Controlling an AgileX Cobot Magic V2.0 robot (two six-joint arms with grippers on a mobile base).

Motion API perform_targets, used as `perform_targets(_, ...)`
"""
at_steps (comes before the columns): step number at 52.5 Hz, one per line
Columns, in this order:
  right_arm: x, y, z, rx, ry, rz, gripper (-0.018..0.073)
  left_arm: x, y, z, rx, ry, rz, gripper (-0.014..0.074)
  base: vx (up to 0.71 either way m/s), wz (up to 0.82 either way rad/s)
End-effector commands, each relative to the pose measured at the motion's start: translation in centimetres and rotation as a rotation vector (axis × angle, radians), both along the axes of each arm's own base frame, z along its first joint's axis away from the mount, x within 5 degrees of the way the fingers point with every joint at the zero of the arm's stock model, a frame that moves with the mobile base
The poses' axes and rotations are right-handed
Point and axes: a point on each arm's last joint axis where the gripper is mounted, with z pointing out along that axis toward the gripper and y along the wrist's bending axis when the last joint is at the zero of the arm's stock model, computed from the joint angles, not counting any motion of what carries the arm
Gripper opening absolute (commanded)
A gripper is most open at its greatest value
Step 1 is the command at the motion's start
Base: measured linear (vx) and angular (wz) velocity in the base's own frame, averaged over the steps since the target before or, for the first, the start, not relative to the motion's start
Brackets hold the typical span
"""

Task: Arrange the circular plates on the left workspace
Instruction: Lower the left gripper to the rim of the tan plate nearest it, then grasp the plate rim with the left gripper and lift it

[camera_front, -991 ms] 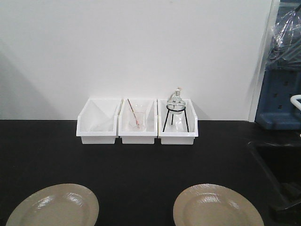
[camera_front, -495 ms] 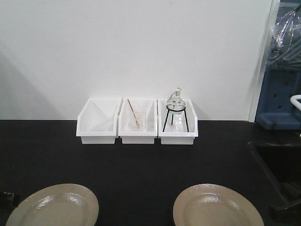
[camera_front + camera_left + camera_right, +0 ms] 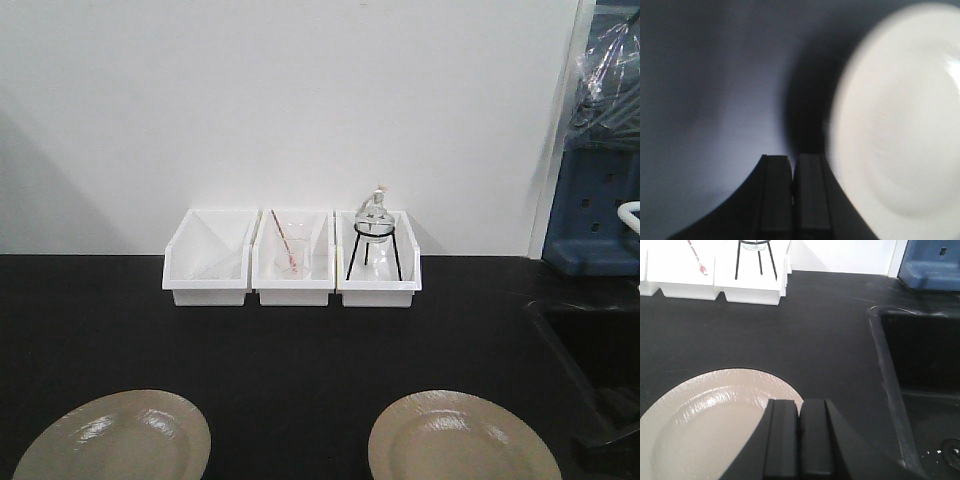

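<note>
Two round tan plates lie on the black countertop [image 3: 300,350] at the front edge of the front view, the left plate [image 3: 115,440] and the right plate [image 3: 460,440]. Only the right gripper shows in that view, at the right edge. In the left wrist view my left gripper [image 3: 792,157] is shut with nothing in it. The left plate [image 3: 900,125] is a blurred pale disc just to its right. In the right wrist view my right gripper [image 3: 799,401] is shut and empty, hovering over the near right rim of the right plate [image 3: 705,425].
Three white bins [image 3: 291,258] stand in a row against the back wall; one holds a beaker, another a flask on a black tripod [image 3: 374,240]. A recessed black sink [image 3: 925,365] opens to the right of the right plate. A blue box [image 3: 595,215] stands at the far right.
A dark part of the left arm showed at the bottom left edge half a second ago and has left the front view. Both plates lie where they were.
</note>
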Motion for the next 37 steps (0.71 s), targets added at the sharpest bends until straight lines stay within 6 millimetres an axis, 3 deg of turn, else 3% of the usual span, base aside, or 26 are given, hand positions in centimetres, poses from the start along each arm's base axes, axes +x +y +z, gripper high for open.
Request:
perform_targets(1, 0.4, 0.1, 2.3, 0.006, -0.137, 0.004, -0.0004, 1.4, -0.9, 1.5, -0.184, -0.187, -0.088, 0.0095, 0.00, 0.00)
perform_targets(6, 0.4, 0.1, 2.3, 0.006, -0.137, 0.004, -0.0004, 2.1, -1.0, 0.9, -0.256, -0.274, -0.125, 0.0093, 0.00, 0.00)
perform_targets(16, 0.4, 0.1, 2.3, 0.006, -0.137, 0.004, -0.0004, 2.6, 0.4, 0.5, -0.122, -0.350, -0.108, 0.0103, 0.00, 0.00)
perform_targets(28, 0.4, 0.1, 2.3, 0.005, -0.137, 0.004, -0.0004, 2.6, 0.2, 0.5, -0.112, -0.360, -0.145, 0.0138, 0.00, 0.00)
perform_targets(37, 0.4, 0.1, 2.3, 0.005, -0.137, 0.004, -0.0004, 2.5, 0.0, 0.5, -0.134, -0.352, -0.163, 0.0230, 0.00, 0.00)
